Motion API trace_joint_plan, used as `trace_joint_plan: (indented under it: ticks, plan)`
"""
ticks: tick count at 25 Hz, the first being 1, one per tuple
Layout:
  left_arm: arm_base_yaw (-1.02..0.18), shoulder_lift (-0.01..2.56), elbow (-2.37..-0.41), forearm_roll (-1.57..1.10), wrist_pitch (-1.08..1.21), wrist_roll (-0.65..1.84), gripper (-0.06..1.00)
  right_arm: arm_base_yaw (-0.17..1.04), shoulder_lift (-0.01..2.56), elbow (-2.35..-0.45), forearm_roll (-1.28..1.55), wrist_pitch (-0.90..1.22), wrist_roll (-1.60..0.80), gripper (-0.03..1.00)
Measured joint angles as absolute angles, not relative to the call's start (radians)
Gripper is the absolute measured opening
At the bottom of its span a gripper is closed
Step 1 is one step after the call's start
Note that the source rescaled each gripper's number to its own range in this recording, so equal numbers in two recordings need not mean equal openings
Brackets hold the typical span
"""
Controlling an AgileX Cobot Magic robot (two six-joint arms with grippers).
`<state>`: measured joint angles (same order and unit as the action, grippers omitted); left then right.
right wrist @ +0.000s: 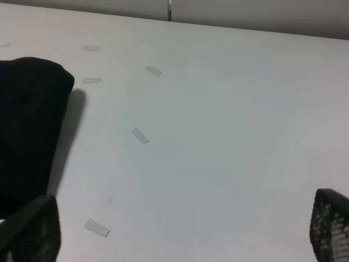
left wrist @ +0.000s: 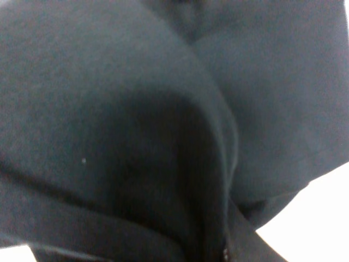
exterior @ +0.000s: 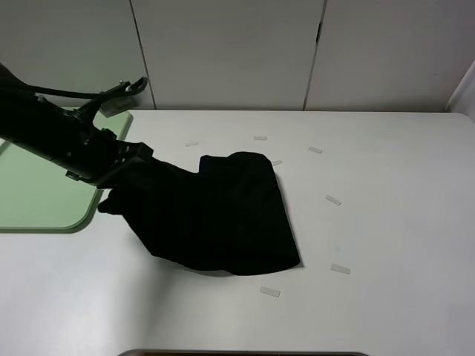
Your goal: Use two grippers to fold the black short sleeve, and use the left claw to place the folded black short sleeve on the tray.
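The black short sleeve (exterior: 223, 215) lies folded into a thick dark block near the middle of the white table (exterior: 386, 222), its right and lower edges flat on the surface while its left end is drawn up and off the table toward the tray (exterior: 30, 185). That raised end bunches at the tip of the left claw (exterior: 119, 178), which is clenched on the cloth. The fingers themselves are lost in black on black, but the fabric hangs from the tip and casts a soft shadow beneath. In the left wrist view the cloth fills almost the whole picture in dark folds, with only slivers of bright table at the corners. The left arm reaches in from the left edge of the high view, crossing above the pale green tray, and the lifted corner of the shirt hangs just beside the tray's rounded near-right corner. The right gripper (right wrist: 180, 229) does not show in the high view; its own camera shows two fingertips (right wrist: 32, 229) spread wide apart over bare table — released, holding nothing — with the shirt's edge off to one side. Small clear strips (exterior: 333, 200) lie scattered around the shirt, none touching it.
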<state>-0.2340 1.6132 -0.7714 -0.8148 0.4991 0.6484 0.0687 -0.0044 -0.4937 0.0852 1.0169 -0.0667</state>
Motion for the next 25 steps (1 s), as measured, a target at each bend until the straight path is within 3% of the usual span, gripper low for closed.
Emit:
trace_joint_plan:
  ticks: [10, 18, 25]
  plan:
    - [-0.433, 1.613, -0.771, -1.145, 0.391, 0.920, 0.11, 0.069, -0.004, -0.494, 0.085, 1.017, -0.067, 1.00]
    - [-0.543, 1.613, -0.771, -1.305, 0.172, 1.023, 0.11, 0.069, -0.004, -0.494, 0.085, 1.017, -0.067, 1.00]
    - [-0.600, 1.613, -0.771, -1.359, 0.124, 1.038, 0.11, 0.069, -0.004, -0.494, 0.085, 1.017, -0.067, 1.00]
